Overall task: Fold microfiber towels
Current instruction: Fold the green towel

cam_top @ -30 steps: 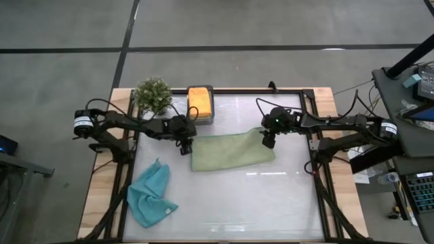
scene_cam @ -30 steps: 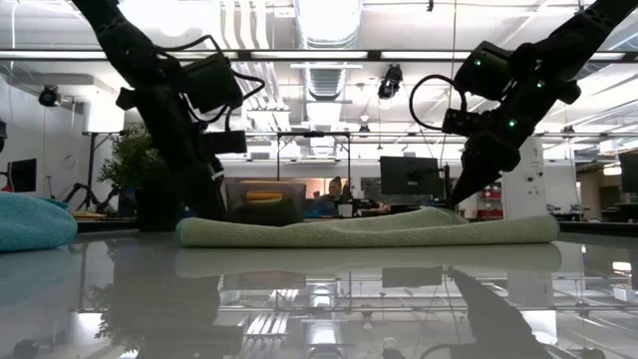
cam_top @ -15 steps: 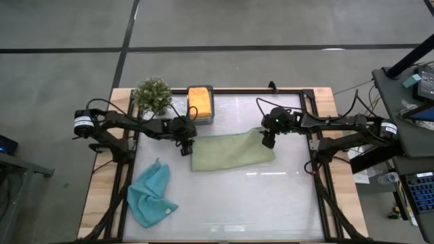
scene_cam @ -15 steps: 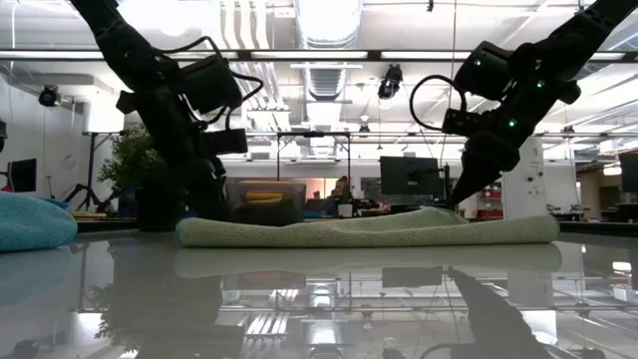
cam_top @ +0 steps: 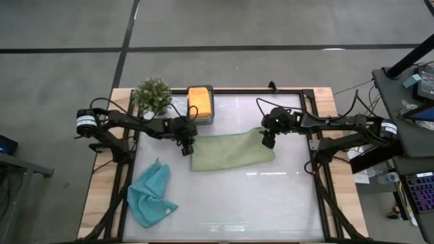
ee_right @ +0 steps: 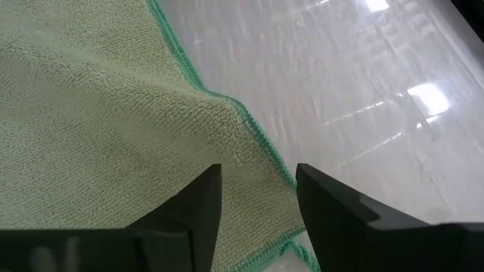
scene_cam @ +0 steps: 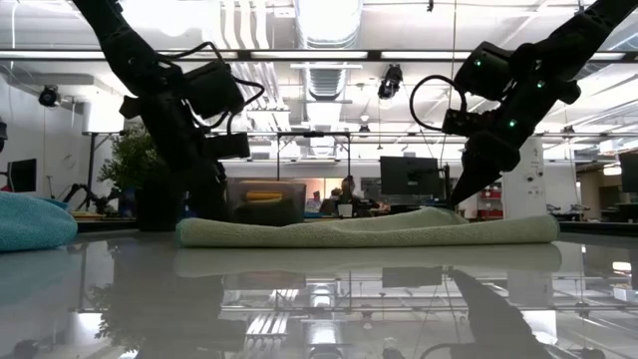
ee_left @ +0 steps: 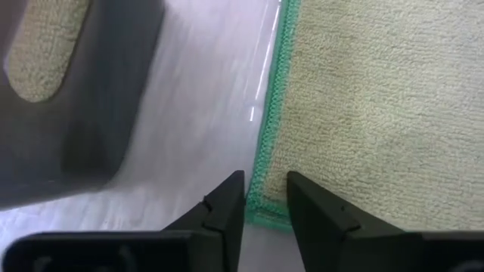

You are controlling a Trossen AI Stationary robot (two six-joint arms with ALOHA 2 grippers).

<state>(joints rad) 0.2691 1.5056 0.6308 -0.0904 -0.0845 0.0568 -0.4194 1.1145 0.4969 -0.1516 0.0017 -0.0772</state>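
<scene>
Glossy white table (cam_top: pixel 271 196). One folded sage green microfiber towel (cam_top: pixel 232 150) at centre; one crumpled light blue microfiber towel (cam_top: pixel 150 192) near left; one orange cloth (cam_top: pixel 199 100) in a dark grey box (cam_top: pixel 201 119) at the back edge, just left of centre, beside one small green potted plant (cam_top: pixel 153 95). Left gripper (ee_left: pixel 265 200) at green towel's left corner, fingers narrowly apart astride the hem, clamping nothing. Right gripper (ee_right: pixel 257 193) over right corner, fingers apart, empty. Hem stitching visible only in wrist views; low view alone shows towel's flat profile.

I see my two arms, black and jointed, with looping black cables, white round caps at the bases, small green lights on the right wrist, and flat matte-black tapered fingers.
</scene>
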